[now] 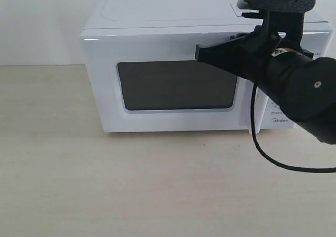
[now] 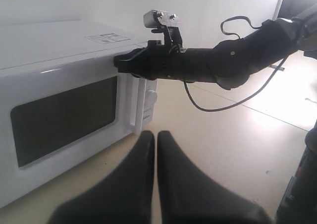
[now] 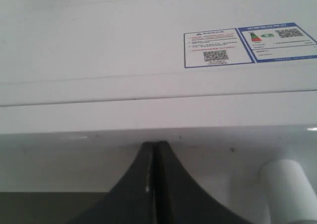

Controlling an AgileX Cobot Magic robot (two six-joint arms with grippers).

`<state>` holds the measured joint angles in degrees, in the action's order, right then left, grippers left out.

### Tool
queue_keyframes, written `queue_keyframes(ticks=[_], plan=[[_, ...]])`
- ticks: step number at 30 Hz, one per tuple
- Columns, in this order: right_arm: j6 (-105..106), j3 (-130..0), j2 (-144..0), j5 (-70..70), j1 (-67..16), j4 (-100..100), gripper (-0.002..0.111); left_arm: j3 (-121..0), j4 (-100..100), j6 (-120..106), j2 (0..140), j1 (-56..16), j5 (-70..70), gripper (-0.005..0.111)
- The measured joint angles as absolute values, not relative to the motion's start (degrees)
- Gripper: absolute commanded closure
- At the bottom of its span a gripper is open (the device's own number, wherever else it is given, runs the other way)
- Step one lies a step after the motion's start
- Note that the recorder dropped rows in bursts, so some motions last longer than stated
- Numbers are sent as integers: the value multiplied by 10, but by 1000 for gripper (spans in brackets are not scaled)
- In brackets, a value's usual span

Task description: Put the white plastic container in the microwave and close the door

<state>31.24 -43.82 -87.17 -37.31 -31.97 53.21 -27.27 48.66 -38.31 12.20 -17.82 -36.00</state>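
The white microwave (image 1: 157,35) stands on the table with its door (image 1: 173,85) flush against the body, dark window facing out. My right gripper (image 1: 200,52) is shut with nothing in it, its tips pressed on the door's upper part near the bar handle (image 2: 139,105). The right wrist view shows the same shut fingertips (image 3: 155,145) against the white door (image 3: 74,159), with the handle (image 3: 287,184) beside them. My left gripper (image 2: 156,135) is shut and empty, held over the table in front of the microwave (image 2: 59,65). The white plastic container is out of view.
A label sticker (image 3: 247,45) lies on the microwave's top. A black cable (image 1: 262,153) hangs from the right arm (image 1: 299,90) down in front of the control panel (image 1: 278,119). The pale table (image 1: 131,184) stretches in front; a wall stands behind.
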Motion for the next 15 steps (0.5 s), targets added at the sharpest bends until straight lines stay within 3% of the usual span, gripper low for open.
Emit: queue_keyframes(ticks=[15], plan=[[321,-438,-848,-306,-319,537,108,-273,487,-383,122,-178,-360,103]])
